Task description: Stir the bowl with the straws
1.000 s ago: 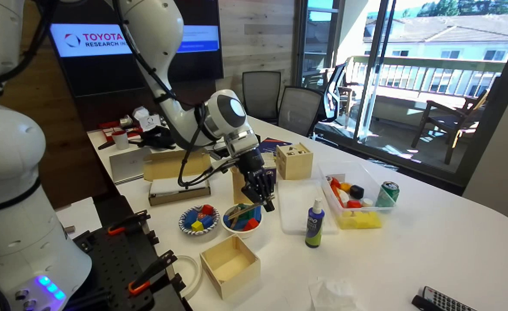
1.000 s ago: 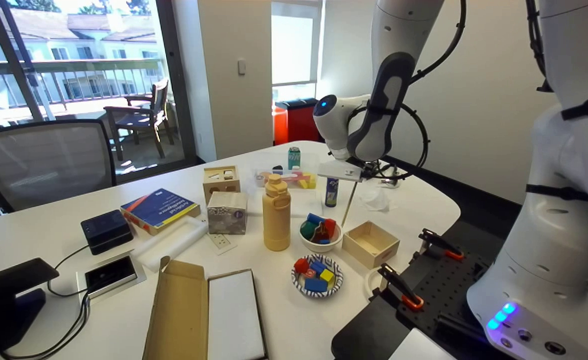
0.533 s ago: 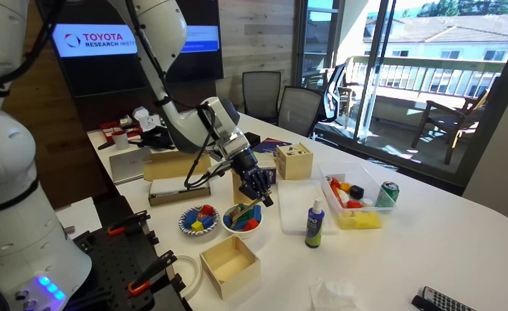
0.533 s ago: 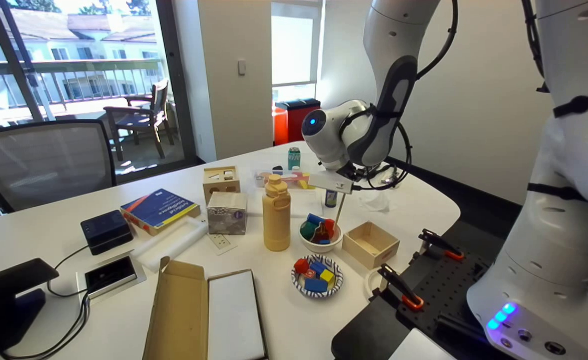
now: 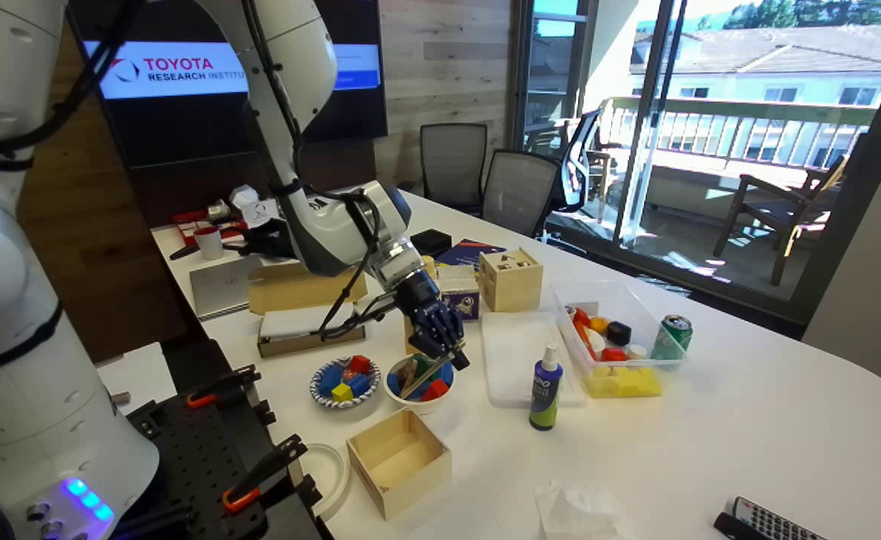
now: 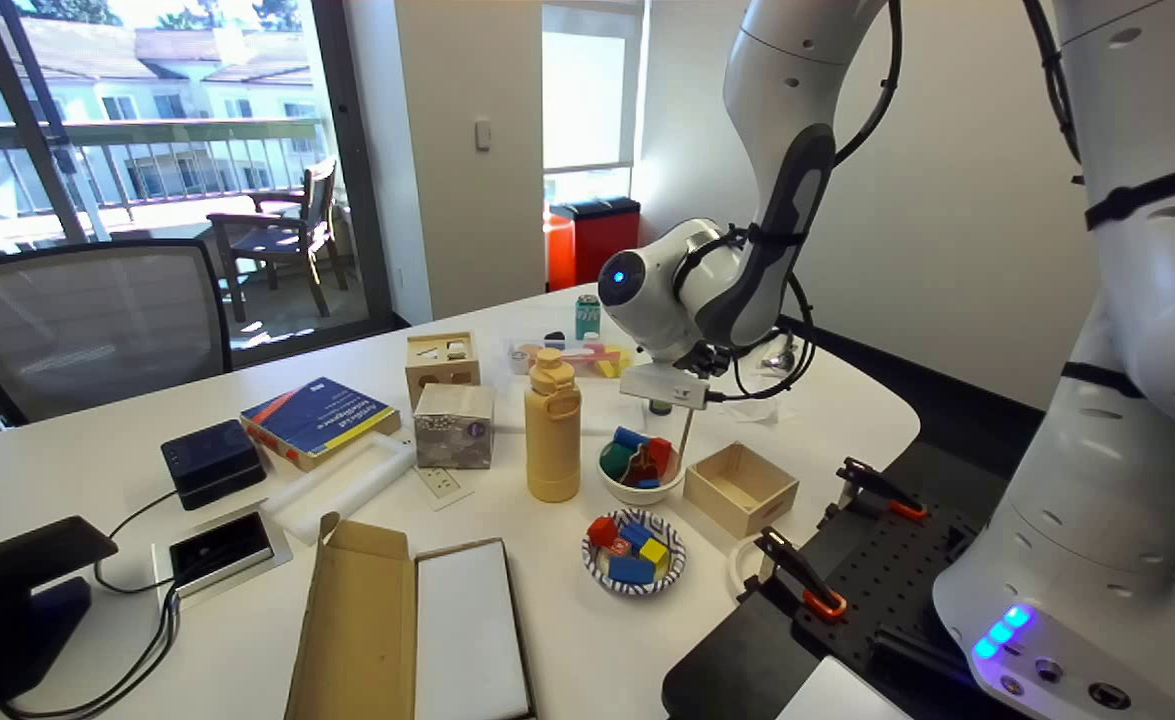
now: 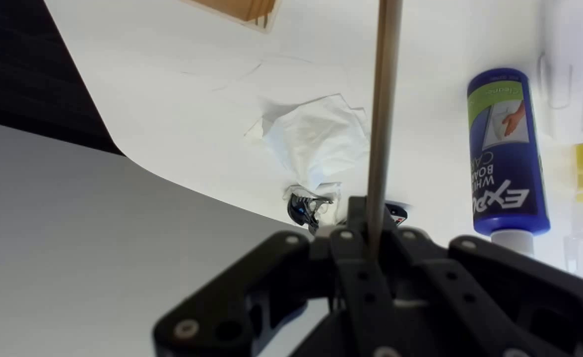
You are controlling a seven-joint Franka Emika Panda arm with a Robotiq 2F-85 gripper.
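Observation:
My gripper [image 5: 461,355] is shut on thin tan straws [image 5: 424,377], above the right side of a round white bowl [image 5: 418,407]. The straws slant down from the fingers into this bowl among blue, red and green blocks. In the other exterior view the straws [image 6: 686,435] reach the edge of the white bowl [image 6: 637,494]; the fingers are mostly hidden behind the white camera box. In the wrist view the straws [image 7: 384,109] run up from between the gripper's fingers [image 7: 365,218]. The bowl is out of the wrist view.
A blue-and-white patterned bowl [image 5: 319,394] with blocks stands beside the white bowl. An open wooden box [image 5: 421,480] is in front. A spray bottle [image 5: 545,394], a plastic bin [image 5: 657,330] and a yellow bottle [image 6: 553,440] stand nearby.
The arm has come lower and the gripper is closer to the white bowl. The straws have swung within the bowl, their lower end shifting among the blocks. The grip has not changed.

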